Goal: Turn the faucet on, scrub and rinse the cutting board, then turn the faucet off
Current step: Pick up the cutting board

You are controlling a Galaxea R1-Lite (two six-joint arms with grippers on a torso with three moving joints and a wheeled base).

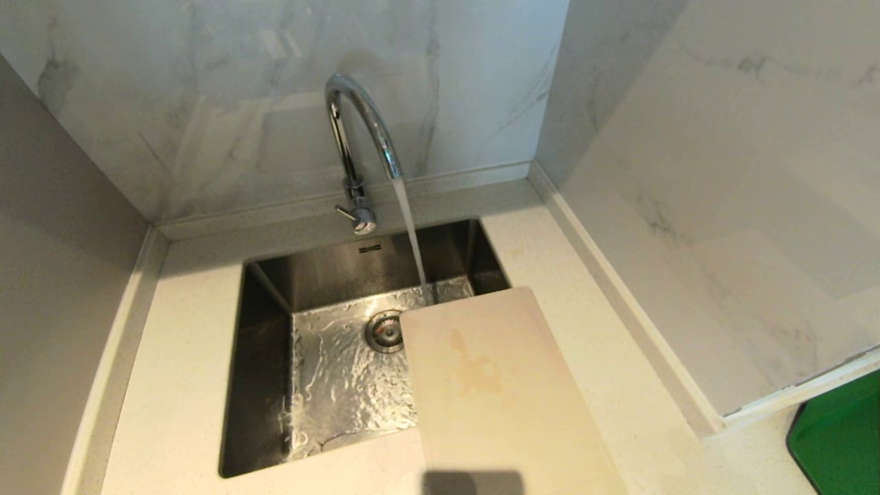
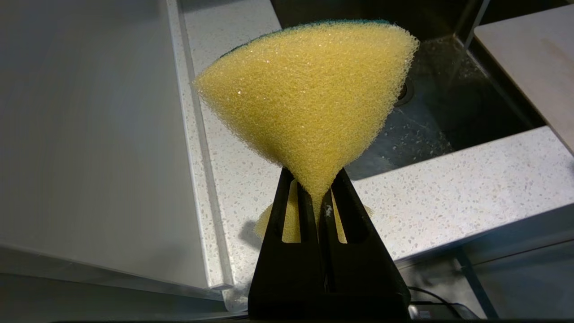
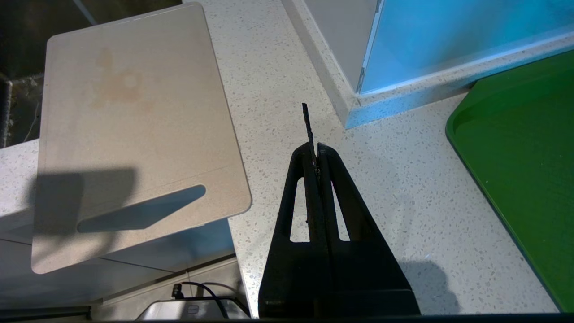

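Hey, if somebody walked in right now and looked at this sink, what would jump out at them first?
Probably the running water, pouring from the tall chrome faucet at the back of the steel sink. Next, the cream cutting board with its yellowish stain, lying on the counter with one corner over the sink's right side. Then the yellow sponge, pinched in the left claw above the counter's front edge.

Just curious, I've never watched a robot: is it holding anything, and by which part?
The left gripper pinches a yellow sponge near its middle; the right gripper is shut on nothing.
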